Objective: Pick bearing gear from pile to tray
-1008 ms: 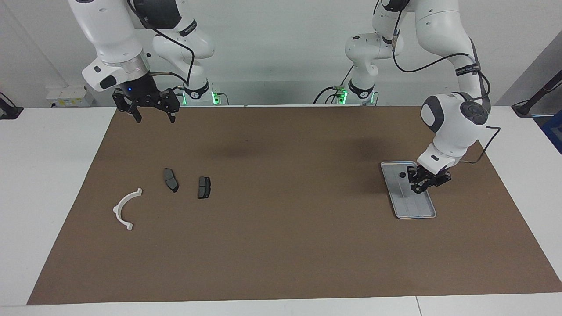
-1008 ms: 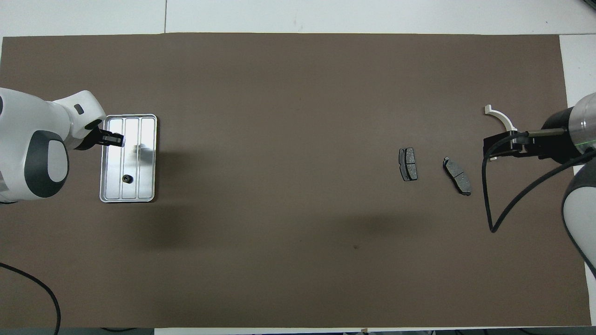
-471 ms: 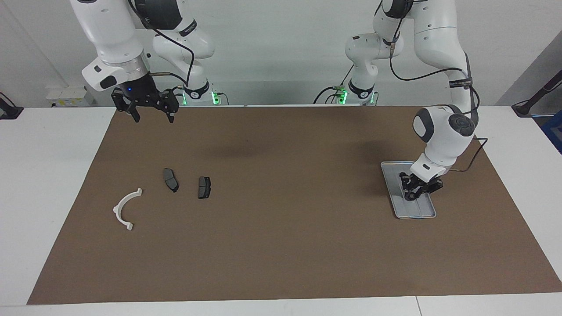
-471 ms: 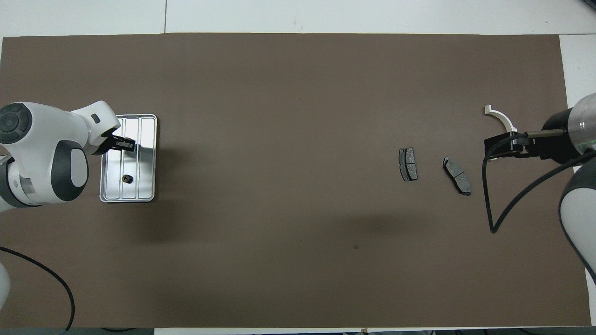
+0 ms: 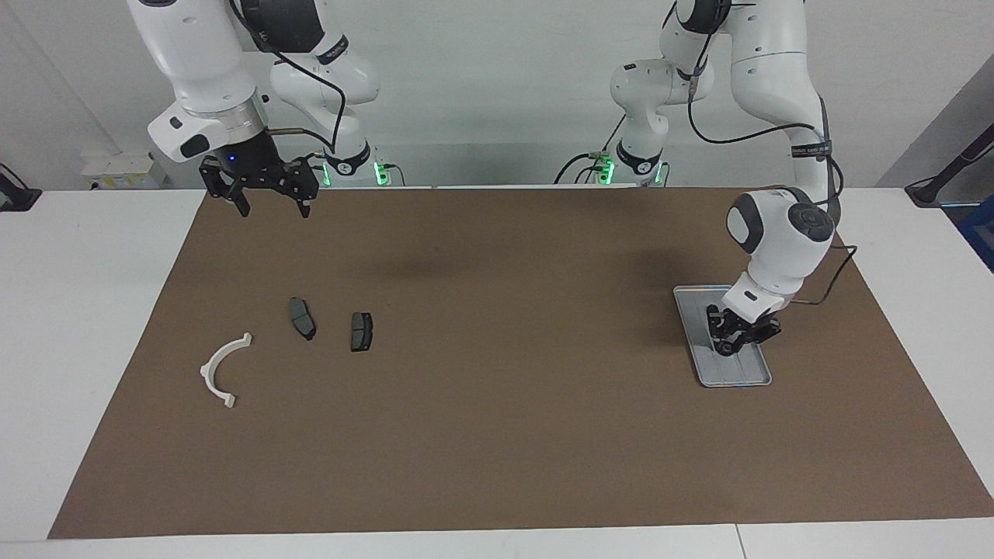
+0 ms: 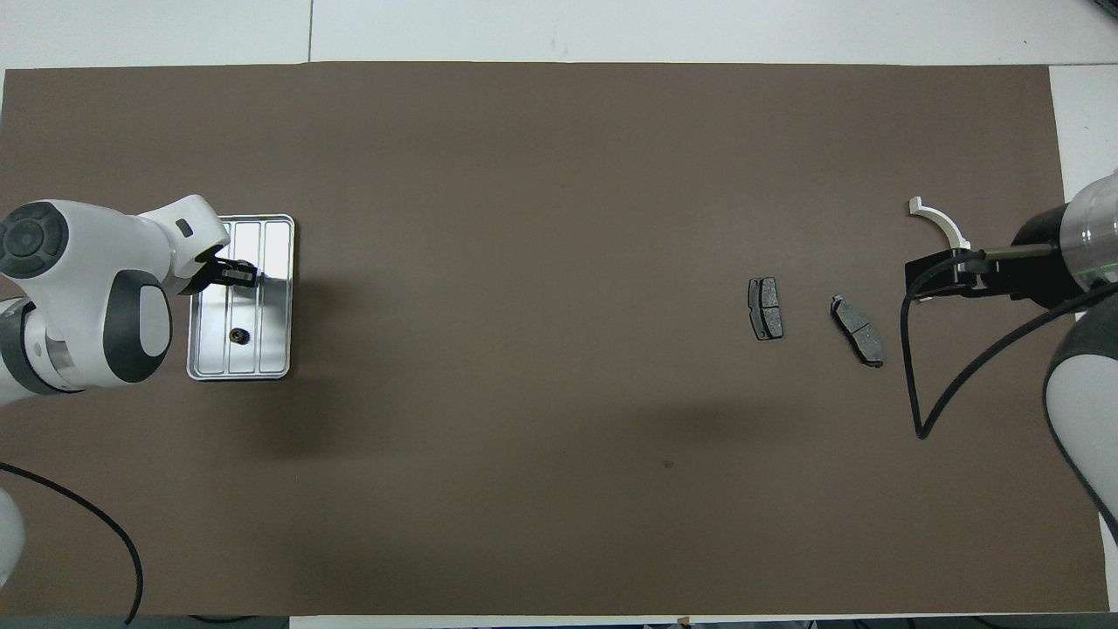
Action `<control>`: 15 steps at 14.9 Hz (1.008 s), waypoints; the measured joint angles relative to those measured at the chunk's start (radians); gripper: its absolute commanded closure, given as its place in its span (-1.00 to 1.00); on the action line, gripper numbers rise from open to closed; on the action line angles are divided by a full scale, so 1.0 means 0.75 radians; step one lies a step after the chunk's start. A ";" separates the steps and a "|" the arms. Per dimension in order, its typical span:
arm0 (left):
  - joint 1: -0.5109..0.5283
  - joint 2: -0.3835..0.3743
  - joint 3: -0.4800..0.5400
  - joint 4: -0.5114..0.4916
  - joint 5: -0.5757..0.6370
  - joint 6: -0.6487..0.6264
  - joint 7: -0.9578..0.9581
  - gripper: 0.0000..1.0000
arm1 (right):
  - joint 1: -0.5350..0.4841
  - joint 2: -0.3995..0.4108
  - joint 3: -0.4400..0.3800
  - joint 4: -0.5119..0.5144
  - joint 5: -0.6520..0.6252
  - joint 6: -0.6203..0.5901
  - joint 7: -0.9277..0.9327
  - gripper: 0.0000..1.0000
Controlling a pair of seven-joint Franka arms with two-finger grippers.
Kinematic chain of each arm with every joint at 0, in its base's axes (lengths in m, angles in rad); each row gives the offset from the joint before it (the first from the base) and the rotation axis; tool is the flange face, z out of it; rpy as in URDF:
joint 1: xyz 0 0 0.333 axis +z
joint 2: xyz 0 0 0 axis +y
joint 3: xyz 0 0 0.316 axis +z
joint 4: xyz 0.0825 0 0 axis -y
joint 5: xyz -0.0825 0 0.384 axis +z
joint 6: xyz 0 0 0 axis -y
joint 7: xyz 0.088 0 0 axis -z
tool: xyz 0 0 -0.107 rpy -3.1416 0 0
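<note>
The left gripper (image 5: 728,347) is lowered into the tray (image 6: 278,301), presumably for release; its finger opening cannot be determined. One bearing gear (image 6: 237,335) lies beside the fingers. The right gripper (image 5: 272,203) waits, spread wide, empty.

White jointed arms (image 5: 780,70), black cables, black pincers.

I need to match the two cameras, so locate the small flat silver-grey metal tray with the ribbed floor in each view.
Facing view: the small flat silver-grey metal tray lies on the brown mat at the picture's right, under the left gripper.
Overhead view: the same tray lies at the picture's left edge of the mat.
Shared landmark: the white half-ring bracket lies at the right arm's end of the table.
</note>
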 measured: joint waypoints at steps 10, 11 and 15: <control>0.004 -0.186 0.009 0.376 -0.007 -0.479 -0.155 -1.00 | 0.002 0.000 0.000 -0.002 0.000 0.000 0.000 -1.00; 0.004 -0.238 0.009 0.406 -0.022 -0.500 -0.229 -1.00 | 0.001 0.000 0.000 -0.002 0.000 0.000 0.000 -1.00; 0.001 -0.404 -0.003 0.525 -0.041 -0.711 -0.678 -1.00 | 0.000 0.000 0.000 -0.002 0.001 0.000 0.000 -1.00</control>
